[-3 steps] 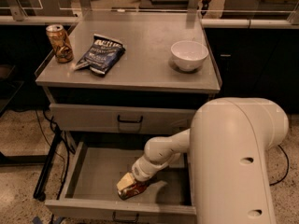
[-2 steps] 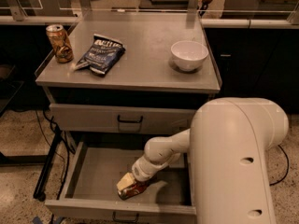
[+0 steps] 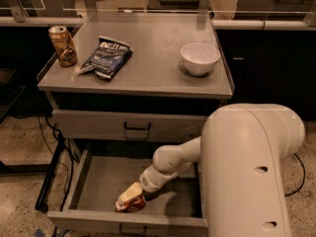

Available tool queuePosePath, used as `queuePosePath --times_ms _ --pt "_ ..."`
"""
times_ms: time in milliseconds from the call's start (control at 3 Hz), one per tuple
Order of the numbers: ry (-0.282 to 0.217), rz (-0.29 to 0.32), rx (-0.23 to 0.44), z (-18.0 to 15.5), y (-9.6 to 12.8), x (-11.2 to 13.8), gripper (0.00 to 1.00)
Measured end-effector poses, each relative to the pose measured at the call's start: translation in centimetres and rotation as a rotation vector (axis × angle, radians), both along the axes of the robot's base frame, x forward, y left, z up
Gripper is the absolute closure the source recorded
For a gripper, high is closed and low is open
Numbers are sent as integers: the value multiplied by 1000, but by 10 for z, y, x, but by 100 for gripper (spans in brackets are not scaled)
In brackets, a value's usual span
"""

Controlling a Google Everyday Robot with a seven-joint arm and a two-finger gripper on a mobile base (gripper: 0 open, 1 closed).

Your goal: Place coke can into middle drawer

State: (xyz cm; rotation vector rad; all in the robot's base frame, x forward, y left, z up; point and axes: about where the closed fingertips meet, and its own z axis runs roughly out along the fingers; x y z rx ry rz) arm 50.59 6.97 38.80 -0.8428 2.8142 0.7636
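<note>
Obs: arm (image 3: 170, 163) reaches down L from pale shoulder housing into middle drawer (image 3: 96, 181), which is pulled open. Gripper (image 3: 129, 197) sits low in drawer, near front wall, open at coke can (image 3: 135, 205); pale finger lies across can's top. Can is tilted, red body showing below finger, at or just above drawer floor; contact w/ floor not discernible. Upper drawer front (image 3: 94, 125) closed. On cabinet top (image 3: 158, 43): brown-gold can (image 3: 62, 45) upright at L, blue chip bag (image 3: 106, 57) beside it, white bowl (image 3: 199, 58) at R.
</note>
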Motion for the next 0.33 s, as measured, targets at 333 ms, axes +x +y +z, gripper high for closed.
queuePosePath --times_ms 333 --pt "0 0 0 0 0 0 0"
